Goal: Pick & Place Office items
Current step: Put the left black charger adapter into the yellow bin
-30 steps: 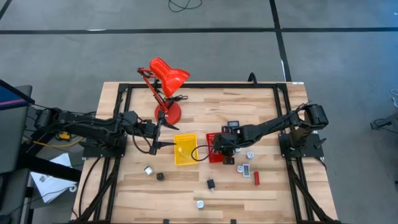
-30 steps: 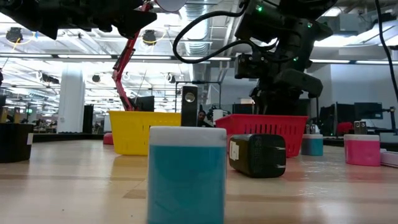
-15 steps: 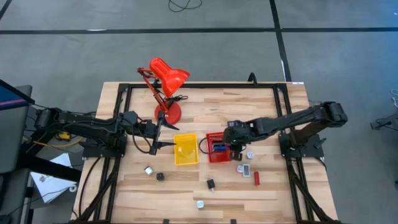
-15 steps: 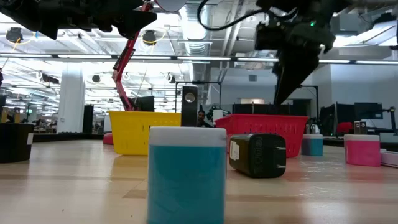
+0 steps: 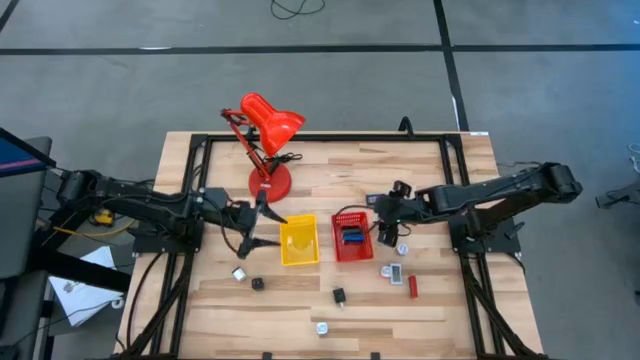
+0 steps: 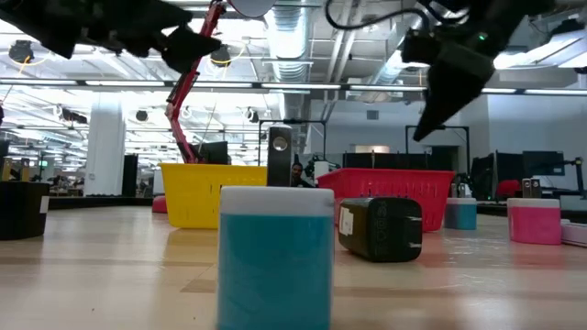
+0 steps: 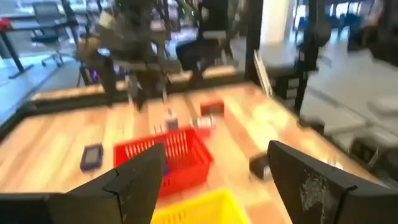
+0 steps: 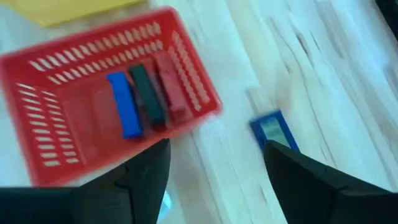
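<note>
The red tray (image 5: pixel 337 222) holds a blue, a dark and a red flat piece (image 8: pixel 144 101). My right gripper (image 5: pixel 384 232) hangs open above the table just right of that tray, with nothing between its fingers (image 8: pixel 214 180). A blue flat piece (image 8: pixel 273 129) lies on the wood beside the tray. My left gripper (image 5: pixel 265 226) hovers open, left of the yellow tray (image 5: pixel 298 241), pointing toward the trays (image 7: pixel 217 180). More small office items lie flat on the table near its front: a silvery bit (image 5: pixel 240 273), black bits (image 5: pixel 258 284) (image 5: pixel 339 295) and a red piece (image 5: pixel 412 287).
A big red desk lamp (image 5: pixel 265 130) stands at the far side, behind the trays. A black frame (image 5: pixel 190 200) borders the table. In the low view a teal block (image 6: pixel 275 257) and a black plug block (image 6: pixel 381 229) stand near the front edge.
My right gripper has risen out of the red tray and drawn back toward the table's right edge, tipping less steeply. The flat pieces in the tray, covered by the gripper before, now show.
</note>
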